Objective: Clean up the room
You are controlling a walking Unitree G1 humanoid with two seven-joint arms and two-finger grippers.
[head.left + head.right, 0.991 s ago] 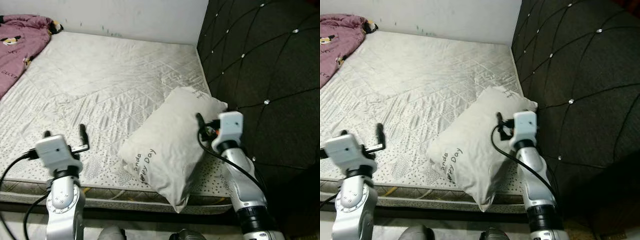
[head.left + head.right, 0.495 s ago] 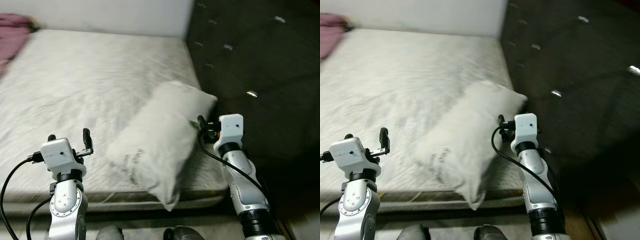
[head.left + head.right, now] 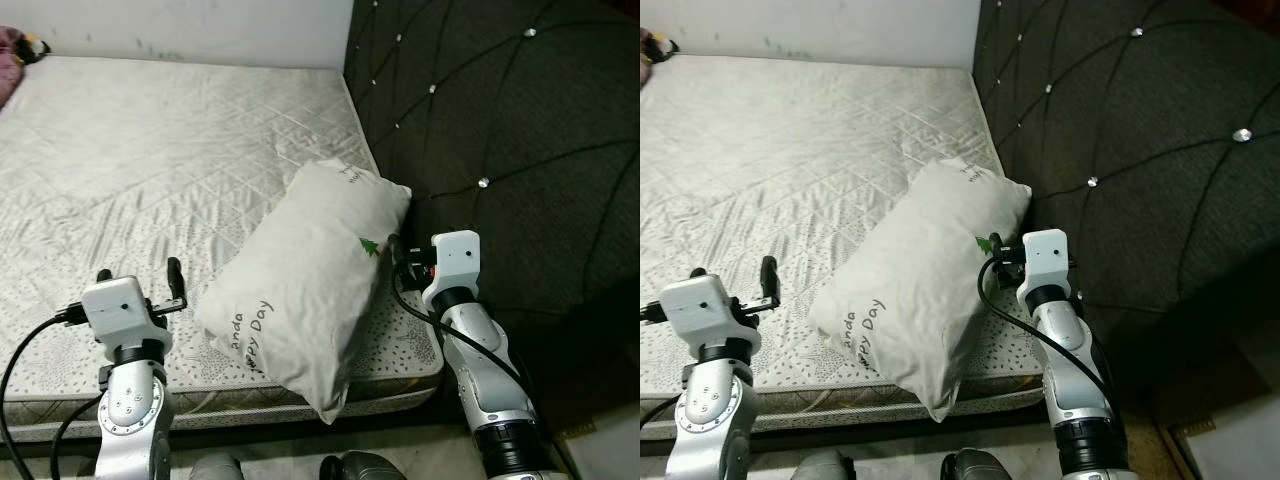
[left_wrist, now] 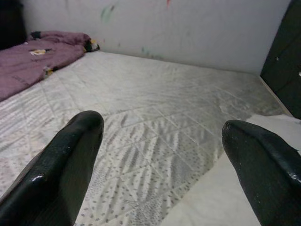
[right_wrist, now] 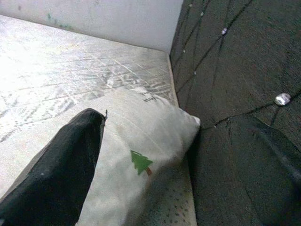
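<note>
A white pillow (image 3: 305, 275) with black lettering and a small green tree lies slanted on the bare quilted mattress (image 3: 150, 150), its far corner close to the black headboard (image 3: 500, 130). My right gripper (image 3: 398, 255) is at the pillow's right edge, between it and the headboard. It is open; in the right wrist view the pillow's (image 5: 141, 141) side lies ahead between the spread fingers (image 5: 61, 174). My left gripper (image 3: 140, 278) hovers open over the mattress near its front edge, left of the pillow, holding nothing.
A purple garment (image 4: 37, 52) lies at the far left end of the mattress by the white wall (image 4: 188, 28). The tufted headboard stands along the mattress's right side. The mattress's front edge (image 3: 250, 395) is just before me.
The whole picture has slid left as the camera turned right, so less of the purple garment shows. Both grippers stay open and keep about the same places beside the pillow.
</note>
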